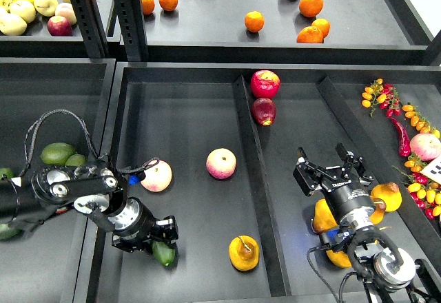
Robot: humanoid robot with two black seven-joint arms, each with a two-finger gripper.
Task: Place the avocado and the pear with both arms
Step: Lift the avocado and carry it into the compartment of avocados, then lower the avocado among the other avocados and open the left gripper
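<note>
right gripper point(329, 171) open | left gripper point(164, 237) seemingly clamps avocado point(165, 253) (black tray point(186, 138))

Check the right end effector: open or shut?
Open: the right end effector has its two fingers spread apart with nothing between them, above the tray floor.

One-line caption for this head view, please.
Left gripper at the avocado over the middle tray; pear lies nearby; right gripper open, empty.
</note>
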